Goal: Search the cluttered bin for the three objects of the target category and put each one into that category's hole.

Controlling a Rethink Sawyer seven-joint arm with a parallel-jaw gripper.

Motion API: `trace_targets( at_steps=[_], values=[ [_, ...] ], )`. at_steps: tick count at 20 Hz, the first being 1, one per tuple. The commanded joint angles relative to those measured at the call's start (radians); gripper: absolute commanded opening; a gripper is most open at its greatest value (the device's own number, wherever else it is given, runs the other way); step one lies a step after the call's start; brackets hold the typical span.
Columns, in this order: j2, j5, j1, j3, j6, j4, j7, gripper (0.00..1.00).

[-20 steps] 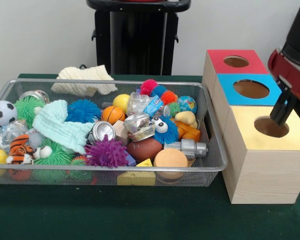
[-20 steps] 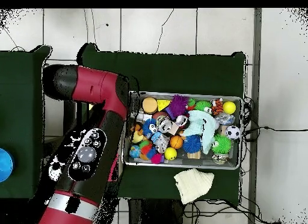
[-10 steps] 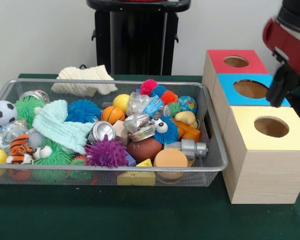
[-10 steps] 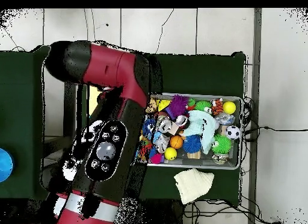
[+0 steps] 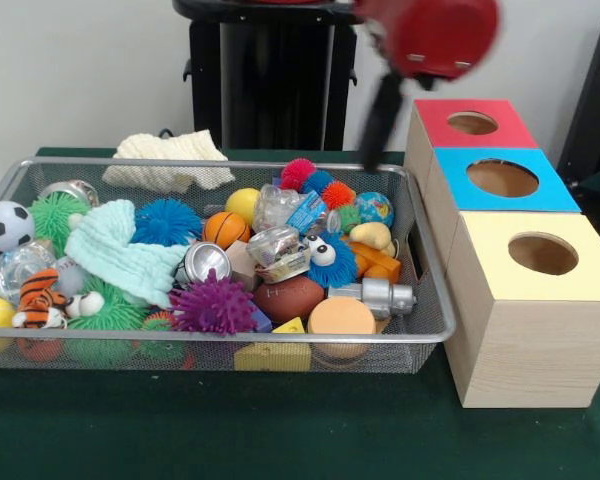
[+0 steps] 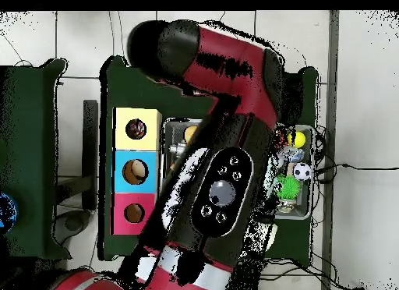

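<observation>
The arm (image 5: 430,35) is hanging blurred at the top of the front view, above the bin's (image 5: 420,330) far right corner, with a dark streak below its red end reaching down towards the rim. Whether the jaws are spread or pressed together I cannot tell; nothing is showing in them. In the overhead view the arm (image 6: 222,185) is lying across most of the bin (image 6: 305,213), hiding all but its left and right ends.

The bin is sitting on the green desk (image 5: 280,430), heaped with toys: a soccer ball (image 5: 4,226) at the left end, a purple spiky ball (image 5: 212,304) and a brown football (image 5: 288,296) near the front wall, a can (image 5: 202,263) between them and a mint cloth (image 5: 120,255). A cream cloth (image 5: 168,160) is lying behind the bin.

Just right of the bin three boxes are standing in a row, each with a round hole: red (image 5: 472,122), blue (image 5: 502,177) and yellow (image 5: 542,253). From overhead, something is showing inside each hole, in yellow (image 6: 135,130), blue (image 6: 135,171) and red (image 6: 135,213).
</observation>
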Motion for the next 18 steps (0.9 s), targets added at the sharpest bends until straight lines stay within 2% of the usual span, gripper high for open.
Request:
trace_targets(
  at_steps=[1, 4, 7, 9, 14, 16, 18],
  values=[
    [0.009, -0.13, -0.12, 0.206, -0.098, -0.02, -0.451, 0.0],
    [0.02, -0.145, -0.174, 0.278, -0.097, -0.06, -0.548, 0.0],
    [0.027, -0.175, -0.187, 0.291, -0.067, -0.091, -0.551, 0.0],
    [0.025, -0.179, -0.188, 0.307, -0.092, -0.063, -0.523, 0.0],
    [-0.034, -0.181, -0.175, 0.378, -0.231, 0.124, -0.495, 0.0],
    [-0.051, -0.185, -0.178, 0.395, -0.257, 0.163, -0.487, 0.0],
    [-0.058, -0.2, -0.184, 0.404, -0.265, 0.17, -0.49, 0.0]
  ],
)
